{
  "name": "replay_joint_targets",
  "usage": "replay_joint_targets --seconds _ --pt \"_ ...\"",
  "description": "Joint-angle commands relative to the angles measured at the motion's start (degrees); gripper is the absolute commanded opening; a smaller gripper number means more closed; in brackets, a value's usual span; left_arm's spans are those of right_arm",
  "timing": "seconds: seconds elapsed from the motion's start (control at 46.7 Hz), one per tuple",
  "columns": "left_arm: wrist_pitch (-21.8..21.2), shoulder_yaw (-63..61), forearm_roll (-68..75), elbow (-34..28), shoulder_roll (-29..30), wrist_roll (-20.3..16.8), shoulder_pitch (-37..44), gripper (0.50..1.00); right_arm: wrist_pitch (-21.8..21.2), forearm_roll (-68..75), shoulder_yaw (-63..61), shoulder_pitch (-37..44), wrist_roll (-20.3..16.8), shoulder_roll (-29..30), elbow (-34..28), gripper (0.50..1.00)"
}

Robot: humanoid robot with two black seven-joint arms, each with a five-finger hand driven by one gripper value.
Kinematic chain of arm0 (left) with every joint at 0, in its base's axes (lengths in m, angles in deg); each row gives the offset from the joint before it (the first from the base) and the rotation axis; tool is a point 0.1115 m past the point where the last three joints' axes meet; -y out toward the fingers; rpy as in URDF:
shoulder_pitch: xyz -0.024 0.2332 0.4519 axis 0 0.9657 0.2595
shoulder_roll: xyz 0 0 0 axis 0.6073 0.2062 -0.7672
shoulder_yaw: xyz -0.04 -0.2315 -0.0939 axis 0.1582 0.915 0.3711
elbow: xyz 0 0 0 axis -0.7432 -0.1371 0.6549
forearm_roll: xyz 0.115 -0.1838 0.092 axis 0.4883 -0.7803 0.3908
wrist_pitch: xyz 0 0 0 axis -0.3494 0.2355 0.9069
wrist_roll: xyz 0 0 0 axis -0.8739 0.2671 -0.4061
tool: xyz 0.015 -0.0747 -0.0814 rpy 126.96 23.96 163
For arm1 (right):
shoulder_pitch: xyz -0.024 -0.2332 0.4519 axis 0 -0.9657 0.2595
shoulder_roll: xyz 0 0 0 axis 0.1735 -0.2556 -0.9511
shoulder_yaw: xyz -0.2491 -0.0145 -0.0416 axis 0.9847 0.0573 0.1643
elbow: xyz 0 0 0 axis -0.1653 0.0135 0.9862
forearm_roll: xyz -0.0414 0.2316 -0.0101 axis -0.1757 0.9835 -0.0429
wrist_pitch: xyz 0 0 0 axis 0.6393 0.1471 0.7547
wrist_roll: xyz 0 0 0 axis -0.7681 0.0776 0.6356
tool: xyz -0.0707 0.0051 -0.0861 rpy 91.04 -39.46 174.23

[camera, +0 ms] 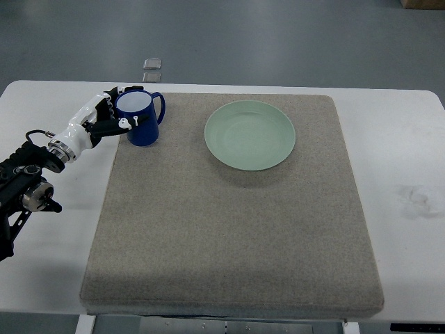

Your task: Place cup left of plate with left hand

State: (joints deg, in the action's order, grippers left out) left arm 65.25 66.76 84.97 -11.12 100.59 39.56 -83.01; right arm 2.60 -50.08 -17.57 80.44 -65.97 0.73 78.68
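On the white table [55, 278] a large grey felt mat [229, 236] is lying, covering most of the surface, and the task's items are sitting on its far half. Item one, a dark blue cup [144, 124] with a pale interior, is standing upright near the mat's far left corner, its handle pointing to the right, toward the plate. Item two, a pale green plate [250, 135], is lying flat to the right of the cup, well apart from it, with bare mat showing between the two. Item three, the left hand [104, 118], white and black, is reaching in from the picture's left edge on a dark arm and is sitting right against the cup's left side. Its fingers [126, 123] are curling around the cup's wall: one black finger with white markings is pressing on the near side just below the rim, others are wrapping the far side by the rim, so the cup is sitting between them and is being held. Whether the cup's base is resting on the mat or is slightly lifted cannot be told from this steep view. Beyond the table, on the grey floor, two small square plates [151, 69] are lying one behind the other.
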Motion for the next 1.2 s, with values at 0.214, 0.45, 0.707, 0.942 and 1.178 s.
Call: replay_joint_targets --seconds 0.214,0.45,0.707,0.942,1.178 --pt "0.0 -0.1 0.0 -1.3 0.0 -0.5 0.2 0.563 0.0 0.0 0.0 0.0 0.0 0.0 0.0 0.932" --pt "0.0 -0.1 0.0 -1.3 0.0 -0.5 0.2 0.75 0.0 0.0 0.0 0.0 0.0 0.0 0.0 0.932" --pt "0.0 -1.7 0.1 -1.5 0.1 -0.5 0.3 0.842 0.0 0.0 0.0 0.0 0.0 0.0 0.0 0.932" --pt "0.2 -1.8 -0.2 -1.6 0.1 -0.5 0.2 0.881 0.0 0.0 0.0 0.0 0.0 0.0 0.0 0.932" --pt "0.6 -1.8 -0.9 -1.4 0.2 -0.5 -0.1 0.956 0.0 0.1 0.0 0.0 0.0 0.0 0.0 0.932"
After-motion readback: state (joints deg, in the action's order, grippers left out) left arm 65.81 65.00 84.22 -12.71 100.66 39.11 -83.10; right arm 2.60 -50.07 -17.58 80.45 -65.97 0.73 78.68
